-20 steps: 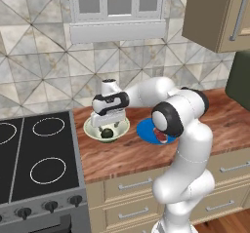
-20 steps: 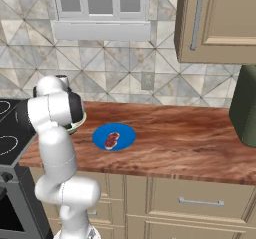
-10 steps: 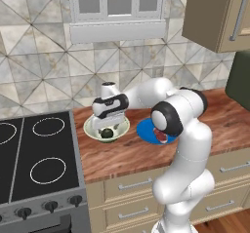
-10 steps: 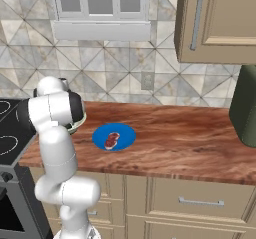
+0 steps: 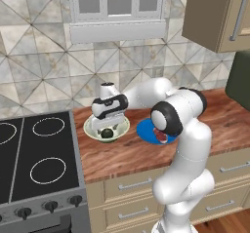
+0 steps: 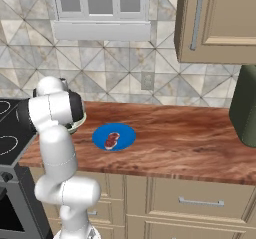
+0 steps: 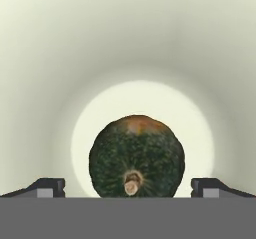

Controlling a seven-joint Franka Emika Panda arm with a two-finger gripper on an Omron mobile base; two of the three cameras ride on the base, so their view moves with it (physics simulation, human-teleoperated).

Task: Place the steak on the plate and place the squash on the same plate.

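The squash [image 7: 136, 157] sits in the middle of the floor of a pale bowl [image 5: 91, 128], stem scar facing the hand camera, with an orange-brown patch on its far side. The bowl stands on the wooden tabletop [image 6: 180, 138] near its left edge, just beside the stove [image 5: 34, 164]. The gripper [image 7: 128, 187] is down inside the bowl with its jaws spread wide, one tip on either side of the squash and not yet touching it; nothing is held.

To the right of the bowl, toward the front edge of the tabletop, lies the blue plate [image 6: 126, 133], and the steak [image 6: 112, 140] already rests on it, a little toward its front edge. So the first half of the task looks done and the squash is what remains.

The squash looks hard and rigid, round and fairly smooth, probably light for this gripper. A ball like this could roll or squirt out if pinched off-centre, and the curved bowl floor gives it room to shift. The safest hold seems to be across its widest girth, tips level on opposite sides. It should tolerate a firm squeeze without damage.
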